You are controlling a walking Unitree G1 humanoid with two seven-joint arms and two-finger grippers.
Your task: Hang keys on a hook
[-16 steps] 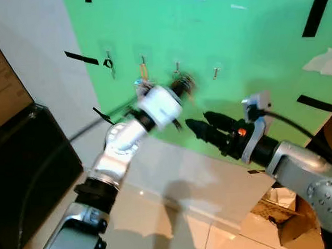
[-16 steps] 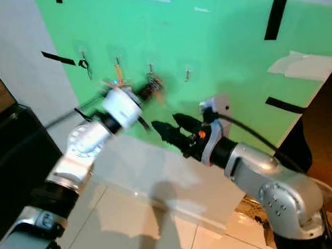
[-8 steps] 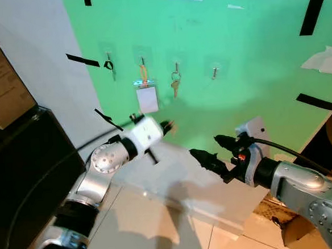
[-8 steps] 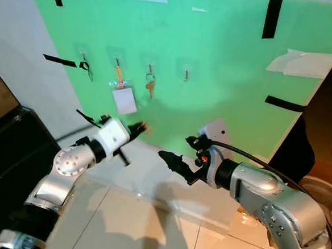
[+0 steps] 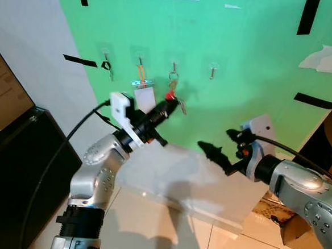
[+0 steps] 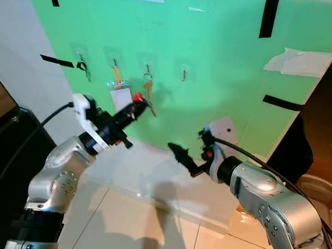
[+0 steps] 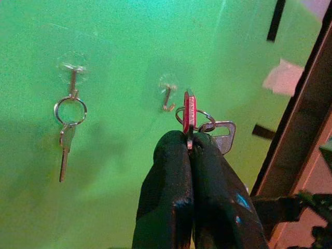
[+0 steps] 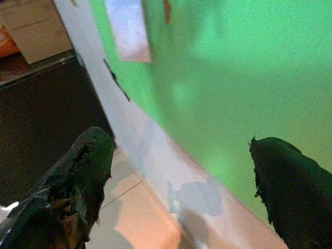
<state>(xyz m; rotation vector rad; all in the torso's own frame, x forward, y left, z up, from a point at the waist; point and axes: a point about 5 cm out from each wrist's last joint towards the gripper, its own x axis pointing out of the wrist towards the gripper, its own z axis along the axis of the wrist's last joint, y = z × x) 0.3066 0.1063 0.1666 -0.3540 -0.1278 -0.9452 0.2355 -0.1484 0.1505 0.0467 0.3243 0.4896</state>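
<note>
A green board (image 5: 246, 50) leans against a grey wall, carrying a row of small hooks: one with a dark loop (image 5: 107, 65), one with an orange lanyard and white card (image 5: 144, 96), one with a hung key (image 7: 65, 142), and an empty hook (image 7: 167, 98) further along. The left pincer (image 7: 191, 141), raised before the board, is clenched on a set of keys (image 7: 205, 124) with a red tag (image 7: 189, 113); in the left wrist view the ring and silver key sit just beside the empty hook, not on it. Strips of black tape (image 5: 311, 3) and a torn white patch (image 5: 323, 59) mark the board, and a black cabinet (image 5: 21, 169) stands to the left. Lower down, the right pincer (image 5: 224, 146) hangs released before the white skirting panel (image 5: 181, 180), its two fingers (image 8: 88, 161) well apart
</note>
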